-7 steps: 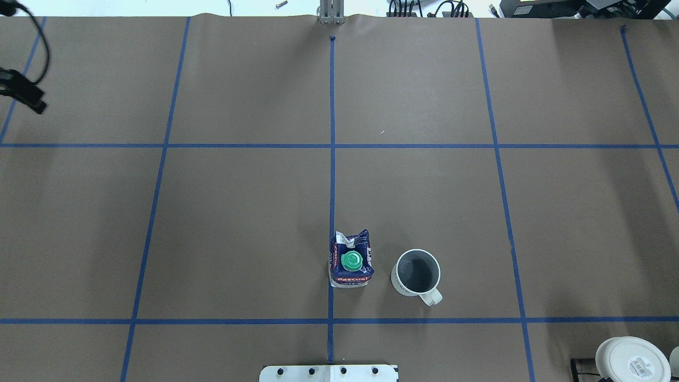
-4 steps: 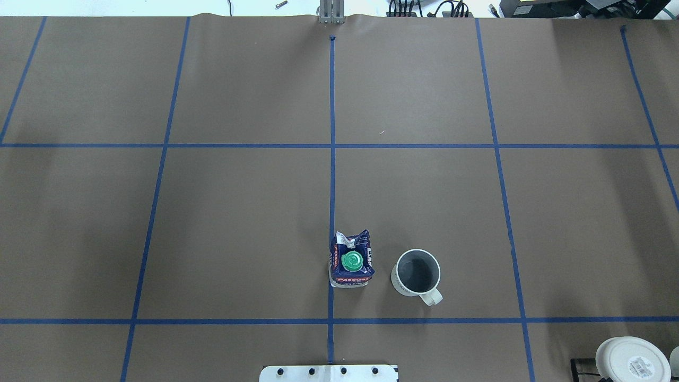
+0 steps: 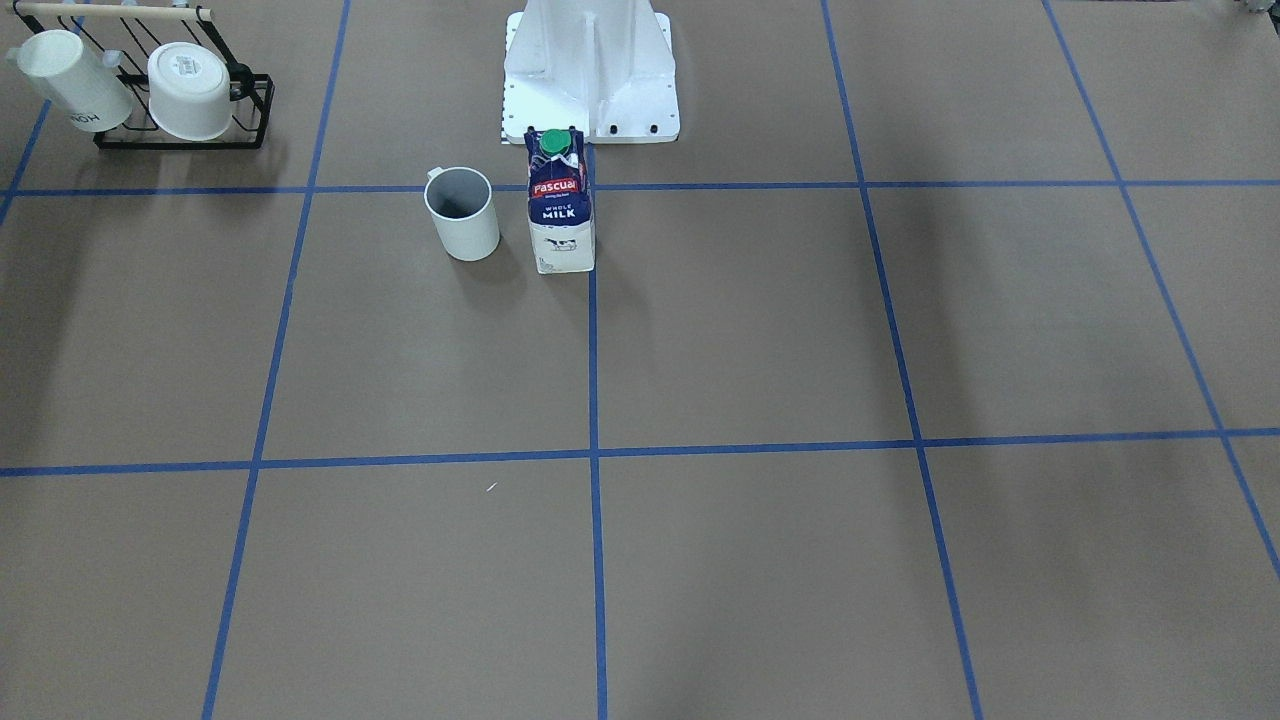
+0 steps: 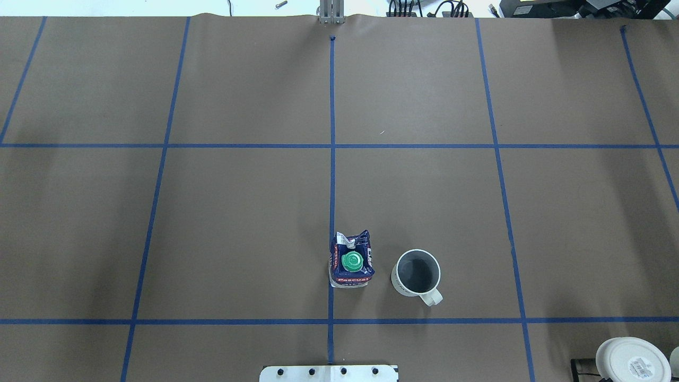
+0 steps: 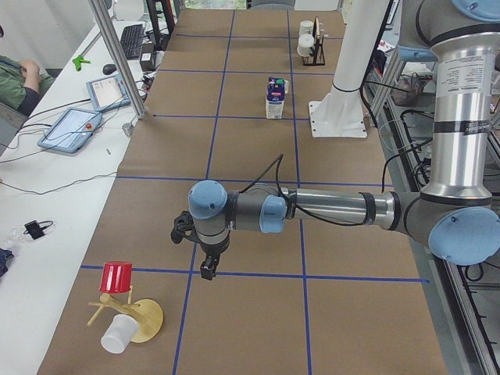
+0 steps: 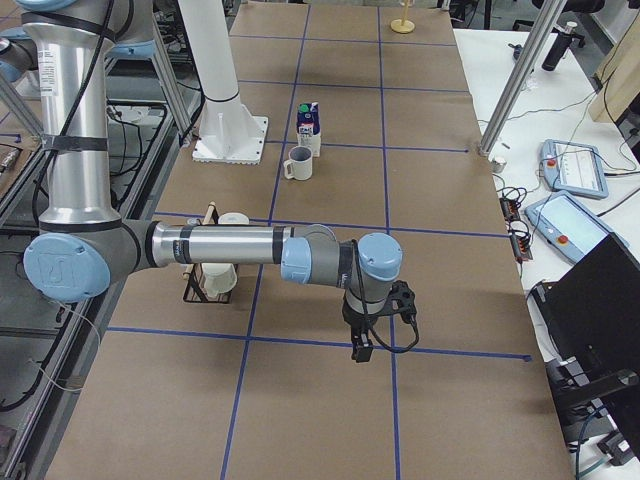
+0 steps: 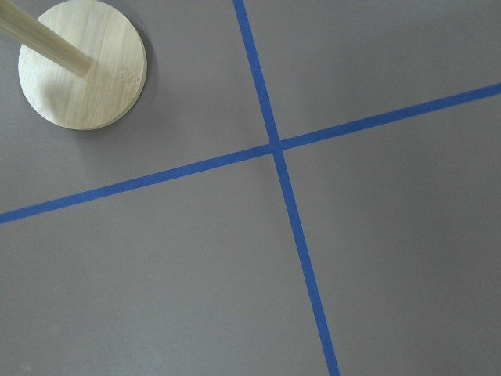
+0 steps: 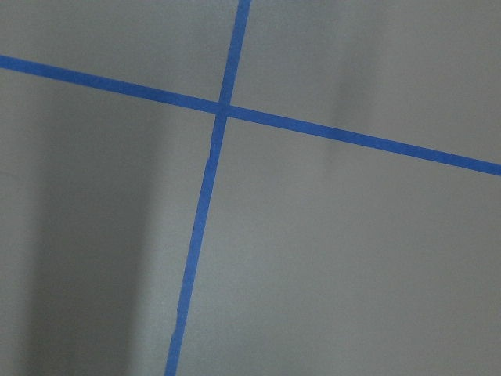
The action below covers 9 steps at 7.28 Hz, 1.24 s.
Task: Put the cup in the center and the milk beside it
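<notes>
The plain white cup (image 4: 417, 272) stands upright just right of the table's centre line, near the robot's base, handle toward the robot. It also shows in the front view (image 3: 462, 212). The dark-blue and white milk carton (image 4: 350, 260) with a green cap stands upright on the centre line, close beside the cup but apart from it (image 3: 560, 205). My left gripper (image 5: 206, 270) hangs over the table's far left end and my right gripper (image 6: 359, 351) over the far right end, both far from the cup and milk. I cannot tell whether either is open or shut.
A black rack (image 3: 180, 140) with two other white cups stands at the table's right near corner (image 4: 631, 361). A wooden stand (image 5: 144, 319) with a red cup and a white cup is at the left end; its base shows in the left wrist view (image 7: 82, 66). The robot's white base plate (image 4: 329, 373) is close behind the milk.
My left gripper, at the overhead view's left edge a second ago, has moved out of that view. The cup and the milk have not moved.
</notes>
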{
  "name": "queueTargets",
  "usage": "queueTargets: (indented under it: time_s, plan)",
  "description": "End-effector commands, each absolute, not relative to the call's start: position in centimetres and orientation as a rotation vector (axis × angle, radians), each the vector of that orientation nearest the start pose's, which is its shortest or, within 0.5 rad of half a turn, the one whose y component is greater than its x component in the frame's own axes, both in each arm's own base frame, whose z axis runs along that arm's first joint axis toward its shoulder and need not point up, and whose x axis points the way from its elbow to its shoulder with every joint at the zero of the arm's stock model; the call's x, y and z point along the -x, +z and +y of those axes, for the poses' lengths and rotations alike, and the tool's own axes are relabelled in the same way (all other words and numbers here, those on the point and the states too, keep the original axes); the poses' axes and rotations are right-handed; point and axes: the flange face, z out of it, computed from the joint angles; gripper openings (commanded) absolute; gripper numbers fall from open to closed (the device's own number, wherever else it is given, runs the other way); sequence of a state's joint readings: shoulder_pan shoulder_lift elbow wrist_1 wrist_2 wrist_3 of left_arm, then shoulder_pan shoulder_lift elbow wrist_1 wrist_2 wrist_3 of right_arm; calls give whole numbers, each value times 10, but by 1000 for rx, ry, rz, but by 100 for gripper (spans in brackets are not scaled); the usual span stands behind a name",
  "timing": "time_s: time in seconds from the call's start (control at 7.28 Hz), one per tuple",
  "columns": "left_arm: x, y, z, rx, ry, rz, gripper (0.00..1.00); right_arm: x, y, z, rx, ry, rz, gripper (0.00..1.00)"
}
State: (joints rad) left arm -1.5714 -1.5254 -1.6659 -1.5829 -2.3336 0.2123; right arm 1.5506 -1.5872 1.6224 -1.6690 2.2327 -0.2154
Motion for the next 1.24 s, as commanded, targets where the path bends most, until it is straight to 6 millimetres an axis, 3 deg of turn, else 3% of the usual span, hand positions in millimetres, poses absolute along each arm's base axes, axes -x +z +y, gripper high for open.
queueTargets:
  time_s: [0.0,1.1]
  plan:
    - [65,629,-475,-152,229,755,99,-62,658,-481,-2,-203,-670,100]
    - [66,634,-470,-142,224,756,99,-61,653,-483,-12,-208,-669,100]
